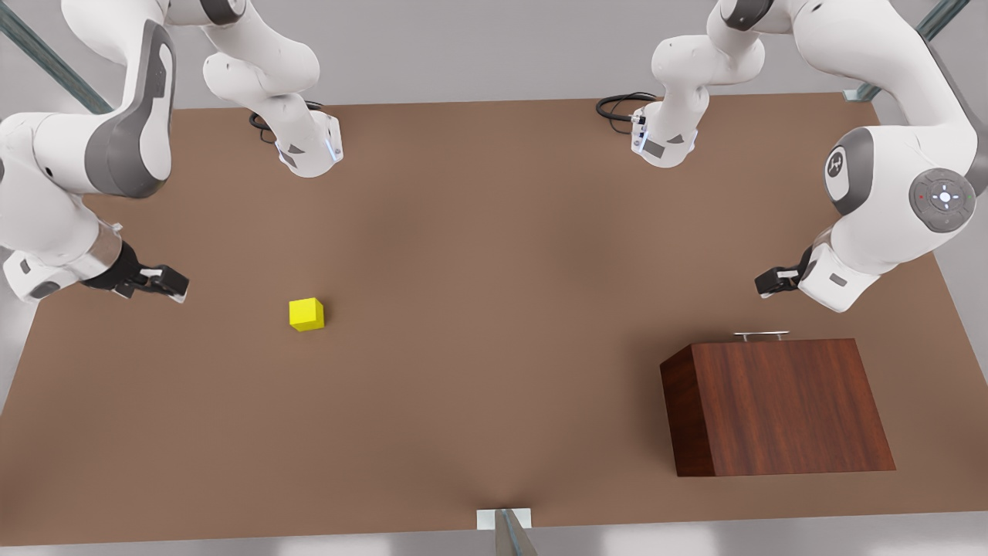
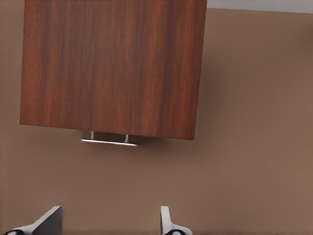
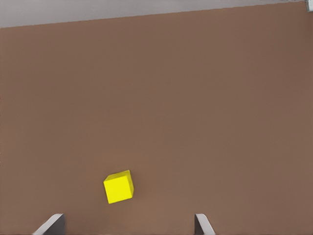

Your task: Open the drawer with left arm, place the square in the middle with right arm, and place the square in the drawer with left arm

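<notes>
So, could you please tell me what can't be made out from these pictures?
- Drawer front: in the front view the cabinet top hides it; just the handle shows.
- Drawer's inside: it looks shut.
- Left gripper: the left wrist view's edge cuts off all but the spread fingertips.
- Right gripper: likewise cut off, near the yellow cube.

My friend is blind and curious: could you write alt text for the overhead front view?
Two white robot arms reach over a brown table. On the front view's left, the right gripper hangs open near a small yellow cube; on its right, the left gripper hangs open by the silver handle of a closed wooden drawer cabinet.
</notes>
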Tool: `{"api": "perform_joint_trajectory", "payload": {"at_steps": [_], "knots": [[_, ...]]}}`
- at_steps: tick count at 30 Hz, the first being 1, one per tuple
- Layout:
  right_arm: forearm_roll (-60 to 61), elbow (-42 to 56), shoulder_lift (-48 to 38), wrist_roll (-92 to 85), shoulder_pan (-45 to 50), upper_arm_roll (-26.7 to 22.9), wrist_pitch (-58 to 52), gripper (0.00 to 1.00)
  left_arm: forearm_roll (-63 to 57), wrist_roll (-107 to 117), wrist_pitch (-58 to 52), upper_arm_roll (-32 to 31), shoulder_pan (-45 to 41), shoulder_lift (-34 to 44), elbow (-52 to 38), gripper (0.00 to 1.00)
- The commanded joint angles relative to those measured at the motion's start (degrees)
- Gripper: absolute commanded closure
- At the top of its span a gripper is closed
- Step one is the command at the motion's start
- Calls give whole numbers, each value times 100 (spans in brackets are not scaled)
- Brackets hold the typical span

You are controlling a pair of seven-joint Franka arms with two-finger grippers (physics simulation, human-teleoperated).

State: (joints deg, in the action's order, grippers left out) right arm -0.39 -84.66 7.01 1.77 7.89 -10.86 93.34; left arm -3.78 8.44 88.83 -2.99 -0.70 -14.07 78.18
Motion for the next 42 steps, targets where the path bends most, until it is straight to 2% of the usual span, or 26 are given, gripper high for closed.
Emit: {"api": "perform_joint_trajectory", "payload": {"at_steps": [1,2,4,5,8,9,11,14,16,20,26,39,42], "knots": [[-5,-67,-42,-10,-6,101,0,0,-27,9,3,0,0,1,30,0],[-22,-243,-174,-10,-552,707,9,0,-27,219,292,0,-9,194,425,0],[-31,-840,-376,7,-499,734,114,0,-18,2582,1390,9,-9,844,1698,0],[-66,-1428,-508,-1,-543,725,754,0,-9,3600,1874,17,-9,1108,2278,0],[-66,-1922,-411,-45,-587,708,1222,0,0,6123,3174,44,0,1486,3447,0],[-66,-2045,-376,-351,-587,699,1266,0,0,6520,3587,44,0,1635,3790,0],[-66,-3125,-306,-441,-596,699,2671,0,-9,7628,4195,44,-9,1662,4222,0],[-75,-3610,-104,-441,-587,699,3208,0,-18,8278,4933,44,-9,1926,5057,0],[-84,-4119,-68,-520,-525,708,3769,0,-18,8534,5022,53,-9,1926,5180,0],[-84,-4357,204,-529,-341,848,3999,0,-132,8543,5733,254,0,1803,5602,0],[-40,-4673,977,-731,-174,866,4975,0,-132,8552,6147,466,-9,1399,5620,0],[39,-4638,986,-590,-86,936,4887,0,-123,8517,6815,747,9,950,5594,0],[39,-4498,916,-573,-86,963,4562,0,-123,8508,6902,835,0,854,5585,0]]}}
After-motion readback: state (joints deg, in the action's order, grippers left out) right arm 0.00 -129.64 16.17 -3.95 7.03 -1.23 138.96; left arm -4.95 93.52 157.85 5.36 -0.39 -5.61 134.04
